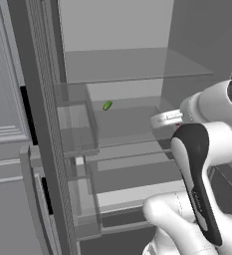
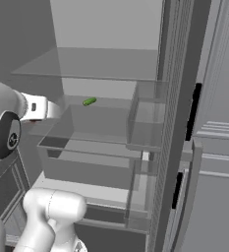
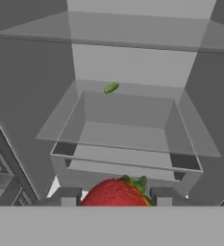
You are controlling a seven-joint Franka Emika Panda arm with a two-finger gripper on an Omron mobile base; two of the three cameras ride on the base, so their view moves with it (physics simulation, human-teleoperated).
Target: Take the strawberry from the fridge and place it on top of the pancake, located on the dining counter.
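Red strawberry (image 3: 114, 193) with green leaves — small green item (image 3: 111, 88) — pale grey fridge (image 3: 132, 62) interior.

Inside the open fridge (image 1: 137, 30), a glass shelf (image 3: 128, 120) spans the pale interior at mid height, with a second glass shelf (image 3: 123, 31) above it. A small green oblong item (image 3: 111, 88) lies directly on the mid shelf (near its back edge, a little left of centre). Below the shelf sits a clear drawer (image 3: 128, 166).
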